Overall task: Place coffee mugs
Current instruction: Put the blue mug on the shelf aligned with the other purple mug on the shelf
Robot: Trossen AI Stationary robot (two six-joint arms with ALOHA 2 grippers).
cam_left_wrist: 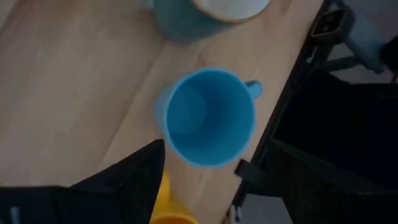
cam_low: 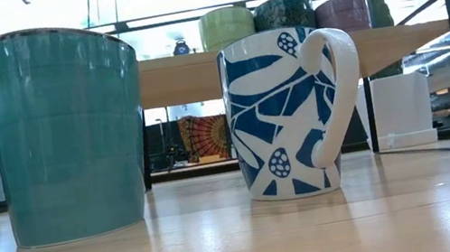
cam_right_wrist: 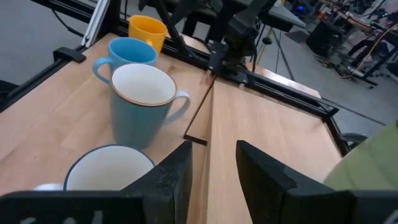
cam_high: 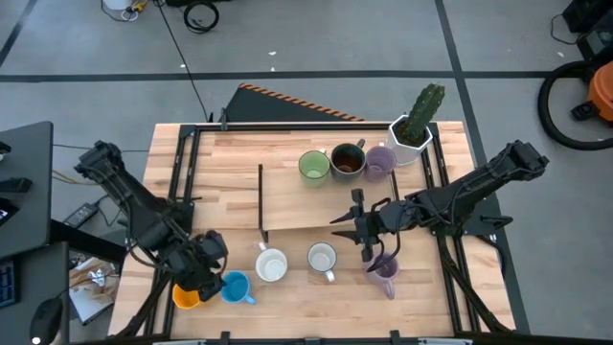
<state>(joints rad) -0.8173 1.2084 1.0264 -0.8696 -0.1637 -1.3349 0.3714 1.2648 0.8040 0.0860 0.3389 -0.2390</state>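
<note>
The blue mug [cam_left_wrist: 208,118] stands upright and empty near the front left corner of the worktop [cam_high: 287,196], just beside the orange mug [cam_high: 186,297]. The left gripper [cam_high: 206,273] hovers over it, jaws released — probably lined up for a grasp. Three mugs already sit on the raised shelf [cam_high: 297,201]. The right gripper [cam_high: 367,251] waits mid-worktop — jaws narrow, grasping nothing.
</note>
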